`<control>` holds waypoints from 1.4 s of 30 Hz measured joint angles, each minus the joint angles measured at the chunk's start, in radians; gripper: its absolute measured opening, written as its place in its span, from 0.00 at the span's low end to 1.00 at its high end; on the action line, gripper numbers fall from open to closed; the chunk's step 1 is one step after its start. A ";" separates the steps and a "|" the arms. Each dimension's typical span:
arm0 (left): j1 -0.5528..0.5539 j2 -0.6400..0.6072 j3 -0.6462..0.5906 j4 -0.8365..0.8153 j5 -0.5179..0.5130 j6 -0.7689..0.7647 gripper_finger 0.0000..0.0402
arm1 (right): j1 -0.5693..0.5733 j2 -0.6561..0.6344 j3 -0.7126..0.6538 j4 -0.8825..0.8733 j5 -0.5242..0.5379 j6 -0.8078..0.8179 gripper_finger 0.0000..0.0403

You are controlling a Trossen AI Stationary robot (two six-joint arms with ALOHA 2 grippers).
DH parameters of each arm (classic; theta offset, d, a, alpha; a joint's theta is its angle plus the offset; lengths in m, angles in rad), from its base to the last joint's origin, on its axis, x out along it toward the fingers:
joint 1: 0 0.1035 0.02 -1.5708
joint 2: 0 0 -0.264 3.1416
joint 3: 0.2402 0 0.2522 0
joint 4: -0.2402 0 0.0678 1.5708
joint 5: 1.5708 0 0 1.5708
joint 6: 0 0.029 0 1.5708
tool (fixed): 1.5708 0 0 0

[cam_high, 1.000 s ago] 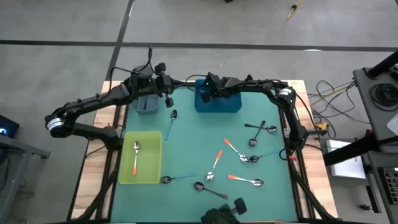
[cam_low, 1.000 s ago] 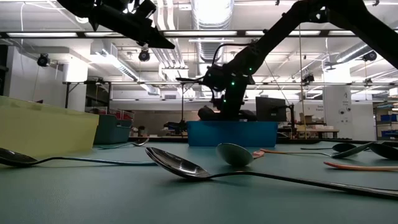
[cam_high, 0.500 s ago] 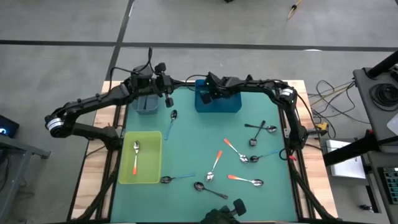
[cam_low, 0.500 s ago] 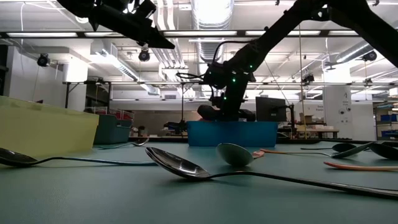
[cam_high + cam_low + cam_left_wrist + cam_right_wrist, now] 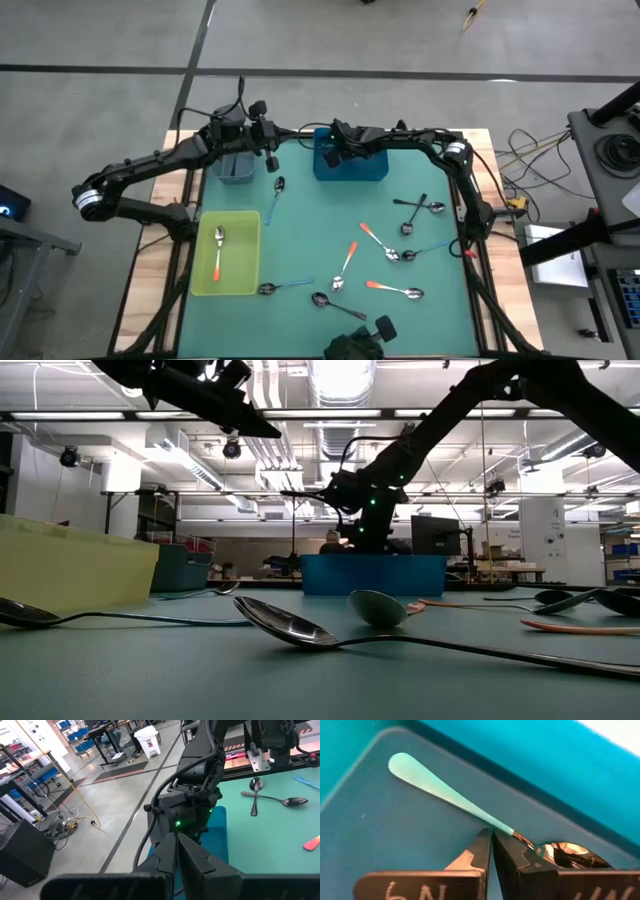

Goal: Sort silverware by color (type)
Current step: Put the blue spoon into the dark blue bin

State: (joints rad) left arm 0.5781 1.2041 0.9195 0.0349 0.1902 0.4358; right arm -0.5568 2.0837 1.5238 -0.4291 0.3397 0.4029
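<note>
The right gripper (image 5: 337, 152) sits over the blue bin (image 5: 372, 167) at the upper centre of the high view, and in the right wrist view its fingers (image 5: 481, 851) are pressed together with nothing between them. A light-blue-handled spoon (image 5: 451, 792) lies flat on the floor of that bin, just beyond the fingertips, with its shiny bowl toward the lower right of that frame. The left gripper (image 5: 272, 160) hangs at the upper left of the green mat (image 5: 310, 230), beside the grey bin (image 5: 235, 170); its fingers (image 5: 192, 857) are together and hold nothing. Just below it in the high view lies 1 blue-handled spoon (image 5: 275, 195). The yellow-green tray (image 5: 250, 280) at the lower left holds 1 orange-handled spoon (image 5: 217, 268). Loose spoons (image 5: 395, 250) are scattered across the centre and right of the mat, including 3 with orange handles, 2 dark ones at the right edge, 1 blue-handled spoon at the bottom edge and 1 dark spoon beside it. In the low view, 2 spoons (image 5: 290, 628) lie in the foreground on the mat.
</note>
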 joint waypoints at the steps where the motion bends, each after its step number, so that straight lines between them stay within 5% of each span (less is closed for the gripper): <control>1: 0.000 0.000 0.000 0.001 0.000 0.000 0.00 | 0.000 -0.006 0.000 -0.002 0.000 -0.001 0.03; 18: -0.016 0.000 0.000 -0.018 0.002 -0.228 0.00 | 0.115 -0.237 -0.030 -0.197 -0.026 -0.107 0.03; 42: -0.308 0.005 0.082 -0.263 0.003 -0.404 0.00 | 0.390 -0.695 -0.512 -0.002 -0.033 -0.035 0.03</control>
State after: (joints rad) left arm 0.2697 1.2092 1.0016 -0.2280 0.1931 0.0321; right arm -0.1667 1.3892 1.0116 -0.4310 0.3072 0.3684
